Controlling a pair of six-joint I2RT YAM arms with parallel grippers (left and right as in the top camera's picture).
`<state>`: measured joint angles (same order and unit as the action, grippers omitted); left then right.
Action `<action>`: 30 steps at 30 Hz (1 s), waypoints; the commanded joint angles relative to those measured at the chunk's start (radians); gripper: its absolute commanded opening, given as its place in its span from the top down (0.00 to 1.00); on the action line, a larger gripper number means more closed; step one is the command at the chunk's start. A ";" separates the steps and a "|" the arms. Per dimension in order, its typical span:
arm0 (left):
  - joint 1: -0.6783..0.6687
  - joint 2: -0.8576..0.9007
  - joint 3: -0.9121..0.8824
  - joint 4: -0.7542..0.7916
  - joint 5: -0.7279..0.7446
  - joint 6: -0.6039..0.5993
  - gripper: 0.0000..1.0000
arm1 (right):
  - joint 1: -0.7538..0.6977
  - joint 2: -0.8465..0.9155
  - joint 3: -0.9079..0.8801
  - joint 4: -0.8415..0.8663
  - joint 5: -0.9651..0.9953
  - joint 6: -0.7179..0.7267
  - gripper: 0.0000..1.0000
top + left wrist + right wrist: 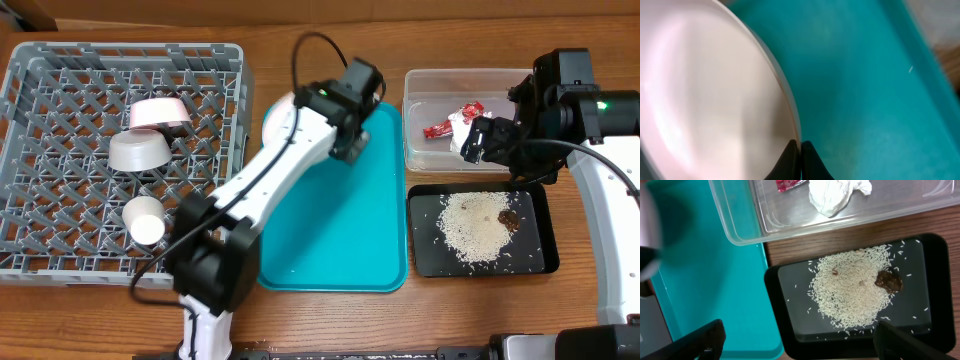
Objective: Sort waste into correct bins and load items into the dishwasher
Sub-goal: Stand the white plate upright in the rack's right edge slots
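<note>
My left gripper (801, 147) is shut on the rim of the large white plate (705, 90) and holds it over the teal tray (865, 100). From overhead the plate (278, 118) shows beside the left arm. The grey dish crate (60, 260) holds two bowls and a cup (147, 222). My right gripper (802, 342) is open and empty above the black tray (935, 280), which holds rice (852, 292) and a brown scrap (889, 280). The clear tub (740, 220) holds the red wrapper (790, 184) and white tissue (837, 195). No chopsticks are in view.
The teal tray (340, 240) lies between the crate and the two bins. The clear tub (420, 150) sits behind the black tray (430, 255) at the right. The left arm stretches diagonally across the teal tray's left side.
</note>
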<state>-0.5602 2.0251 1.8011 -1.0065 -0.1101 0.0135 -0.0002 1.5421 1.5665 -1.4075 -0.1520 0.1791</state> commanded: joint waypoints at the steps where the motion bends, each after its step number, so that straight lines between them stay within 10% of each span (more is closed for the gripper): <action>1: 0.064 -0.161 0.082 -0.002 -0.013 -0.066 0.96 | -0.002 -0.006 0.006 0.002 0.006 -0.005 0.04; 18: 0.640 -0.127 0.083 -0.086 1.072 0.141 0.96 | -0.002 -0.006 0.006 0.002 0.005 -0.005 0.04; 24: 0.721 -0.014 0.083 -0.116 1.184 0.141 0.96 | -0.002 -0.006 0.006 0.000 0.005 -0.005 0.04; 27: 0.753 0.017 0.083 -0.140 1.184 0.141 0.81 | -0.002 -0.006 0.006 -0.002 0.005 -0.005 0.04; 30: 0.779 0.016 0.083 -0.171 1.184 0.140 0.45 | -0.002 -0.006 0.006 0.000 0.005 -0.005 0.04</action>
<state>0.1963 2.0426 1.8847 -1.1625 1.0061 0.1398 -0.0002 1.5421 1.5665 -1.4090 -0.1524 0.1791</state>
